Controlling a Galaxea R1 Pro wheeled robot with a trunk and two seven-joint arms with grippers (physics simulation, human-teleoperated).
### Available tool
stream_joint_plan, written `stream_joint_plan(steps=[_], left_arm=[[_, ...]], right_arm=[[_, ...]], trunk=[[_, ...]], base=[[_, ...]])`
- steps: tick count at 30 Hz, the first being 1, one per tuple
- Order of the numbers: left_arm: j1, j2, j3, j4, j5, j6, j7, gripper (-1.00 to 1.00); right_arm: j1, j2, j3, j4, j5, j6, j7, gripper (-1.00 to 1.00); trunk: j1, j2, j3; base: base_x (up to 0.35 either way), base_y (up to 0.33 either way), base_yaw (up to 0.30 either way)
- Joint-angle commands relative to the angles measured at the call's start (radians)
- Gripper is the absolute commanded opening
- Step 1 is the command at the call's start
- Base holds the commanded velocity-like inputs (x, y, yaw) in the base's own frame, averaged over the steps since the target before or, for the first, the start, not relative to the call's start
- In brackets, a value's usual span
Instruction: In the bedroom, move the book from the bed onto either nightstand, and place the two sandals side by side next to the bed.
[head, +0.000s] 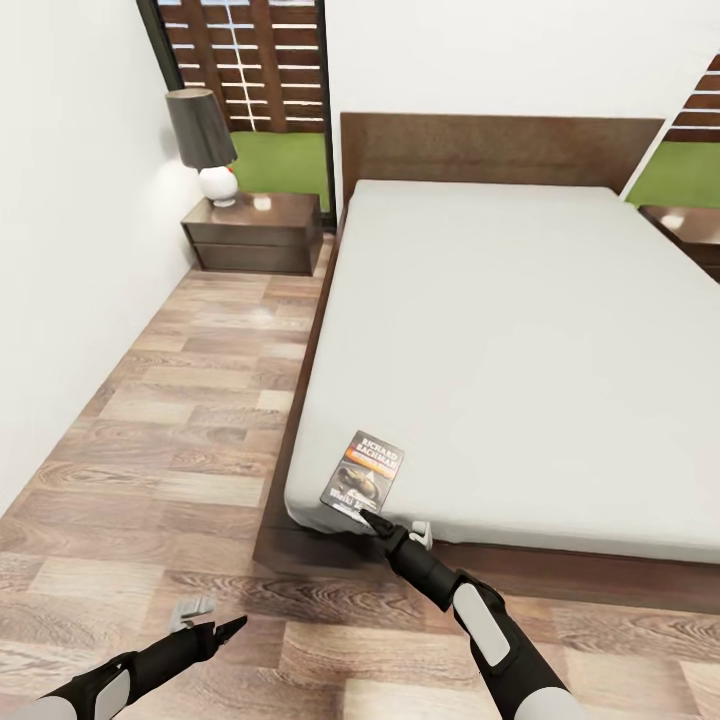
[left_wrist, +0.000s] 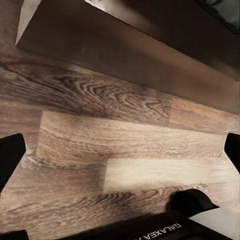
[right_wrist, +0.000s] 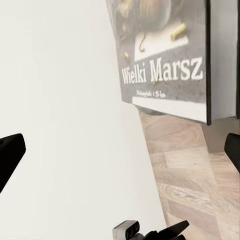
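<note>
The book (head: 363, 472) is seen lying flat at the near left corner of the bed (head: 500, 330), on the light grey mattress, its lower edge right at the mattress edge. It is a thick hardcover with a dark cover, white "RICHARD BACHMAN" lettering at the top, an orange band beneath and a greyish picture. In the right wrist view the book (right_wrist: 167, 65) is shown close up, and the words "Wielki Marsz" can be read, which are too small to make out from the head view. The right gripper (head: 385, 524) is held just at the book's near edge; its fingers are spread wide in the wrist view, with nothing between them. Whether a fingertip touches the cover cannot be told. The left gripper (head: 215, 625) is held low over the wood-plank floor (head: 170, 440), its fingers likewise spread apart. 1 nightstand (head: 255, 232) stands left of the headboard with a dark-shaded lamp (head: 206, 140) on it; a 2nd nightstand (head: 690, 228) at the right is cut off by the picture edge.
</note>
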Motion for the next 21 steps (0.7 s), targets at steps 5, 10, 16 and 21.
stream_joint_plan(steps=[5,10,16,21], left_arm=[[0.000,0.000,0.005,0.001,-0.012,-0.009,-0.001,1.00],[0.000,0.000,0.005,0.001,-0.012,-0.009,-0.001,1.00],[0.000,-0.010,0.005,0.001,-0.012,-0.009,-0.001,1.00],[0.000,-0.013,0.005,0.001,-0.012,-0.008,0.000,1.00]], right_arm=[[0.000,0.000,0.000,0.000,-0.010,0.008,-0.001,1.00],[0.000,0.000,0.000,0.000,-0.010,0.008,-0.001,1.00],[0.000,0.000,0.000,0.000,-0.010,0.008,-0.001,1.00],[0.000,0.000,0.000,0.000,-0.010,0.008,-0.001,1.00]], trunk=[[0.000,0.000,-0.001],[0.000,0.000,-0.001],[0.000,0.000,-0.001],[0.000,0.000,-0.001]], base=[[0.097,0.000,0.000],[0.009,0.000,0.000],[0.000,0.000,0.000],[0.000,0.000,0.000]])
